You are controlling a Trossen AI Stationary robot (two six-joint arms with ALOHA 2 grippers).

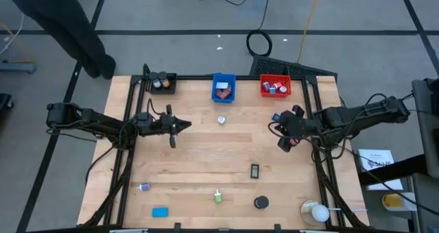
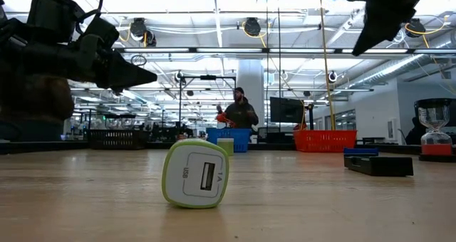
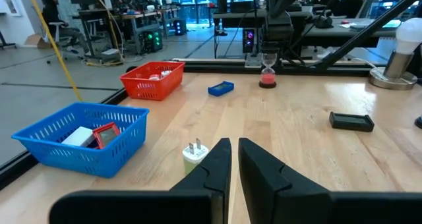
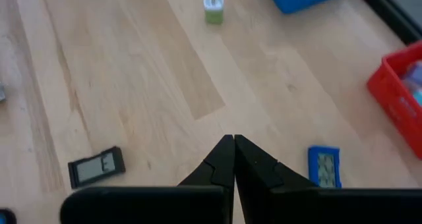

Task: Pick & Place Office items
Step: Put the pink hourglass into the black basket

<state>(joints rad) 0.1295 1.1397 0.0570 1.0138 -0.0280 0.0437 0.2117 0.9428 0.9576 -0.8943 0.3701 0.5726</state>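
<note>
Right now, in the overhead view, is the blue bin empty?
No, the blue bin at the table's far edge holds a white and red item.

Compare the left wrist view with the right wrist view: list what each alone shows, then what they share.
Left wrist view only: the red hourglass, and the white and red pieces in the blue bin.
Both: the small blue-framed piece close to the right gripper, the green-and-white charger, the black display piece, the red bin, and each arm's own shut jaws.
</note>
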